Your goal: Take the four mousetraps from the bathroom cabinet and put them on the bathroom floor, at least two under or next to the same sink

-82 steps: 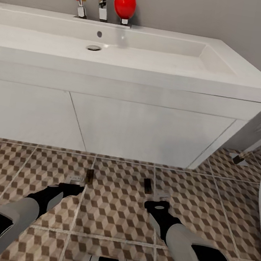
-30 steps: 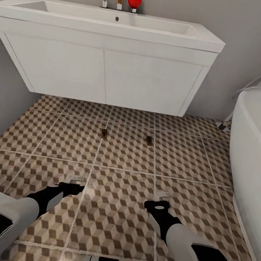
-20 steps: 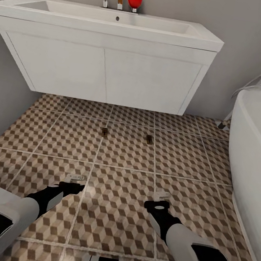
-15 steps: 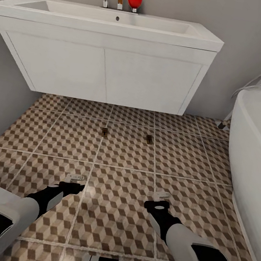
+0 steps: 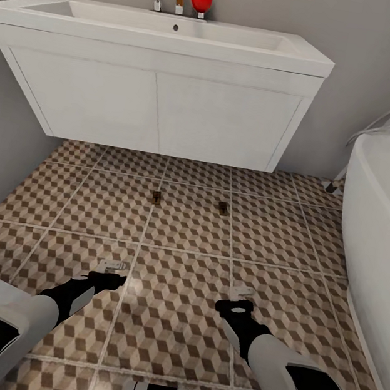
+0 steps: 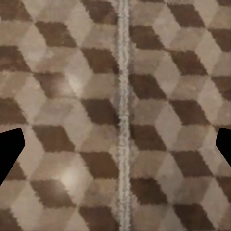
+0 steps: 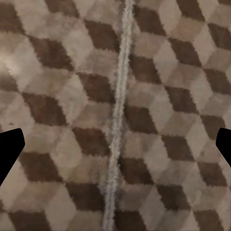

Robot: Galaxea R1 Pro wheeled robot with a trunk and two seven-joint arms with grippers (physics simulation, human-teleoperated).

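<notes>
Two mousetraps [image 5: 156, 197] [image 5: 223, 208] lay on the floor [image 5: 174, 318] before the sink [image 5: 165, 31]. Both claws, left [image 5: 112, 266] and right [image 5: 241, 291], stood apart, empty. Next move, judged: fetch remaining traps from the cabinet.

Two mousetraps [image 5: 156, 197] [image 5: 223, 208] — flat on bathroom floor [image 5: 174, 318].

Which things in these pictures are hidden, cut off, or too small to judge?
- Two mousetraps, head view: too small to make out any detail.
- Bathtub, head view: cut off by the picture's edge.
- Under the sink, head view: its white cupboard hides the floor beneath.
- Left wrist view: fingertips cut off at the edges.
</notes>
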